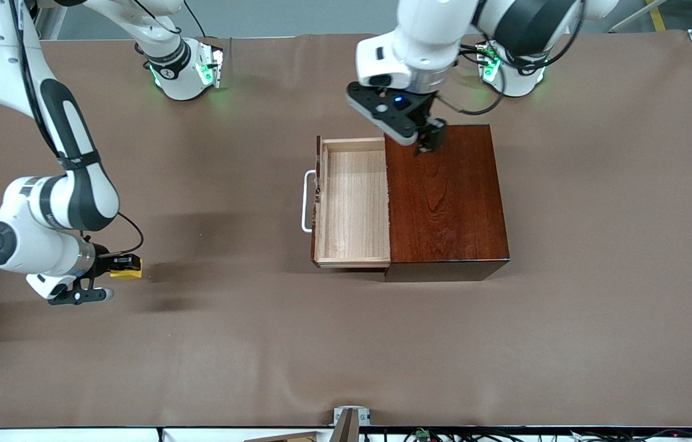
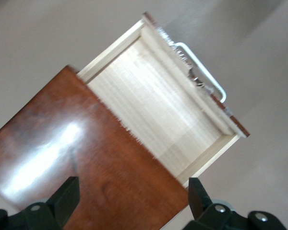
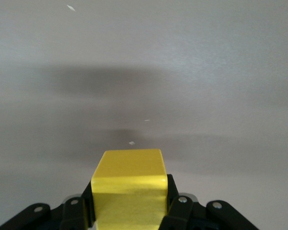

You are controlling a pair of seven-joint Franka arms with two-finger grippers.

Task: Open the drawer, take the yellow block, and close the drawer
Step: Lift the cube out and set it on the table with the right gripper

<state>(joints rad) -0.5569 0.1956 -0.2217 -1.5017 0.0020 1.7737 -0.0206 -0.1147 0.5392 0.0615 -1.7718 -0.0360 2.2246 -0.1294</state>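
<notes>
The drawer point(image 1: 352, 202) of pale wood stands pulled out of the dark mahogany box point(image 1: 444, 202), and its tray is bare. Its white loop handle point(image 1: 307, 201) points toward the right arm's end of the table. My right gripper point(image 1: 121, 265) is shut on the yellow block point(image 1: 128, 267) over the brown table cover, well away from the box. In the right wrist view the yellow block point(image 3: 128, 187) fills the gap between the black fingers point(image 3: 175, 201). My left gripper point(image 1: 428, 141) hangs open over the box top, holding nothing. The left wrist view shows the box top point(image 2: 86, 158) and drawer point(image 2: 158, 115) below it.
A brown cover point(image 1: 505, 344) spreads over the whole table. Both arm bases point(image 1: 186, 67) stand along the edge farthest from the front camera. A small mount point(image 1: 349, 420) sits at the edge nearest it.
</notes>
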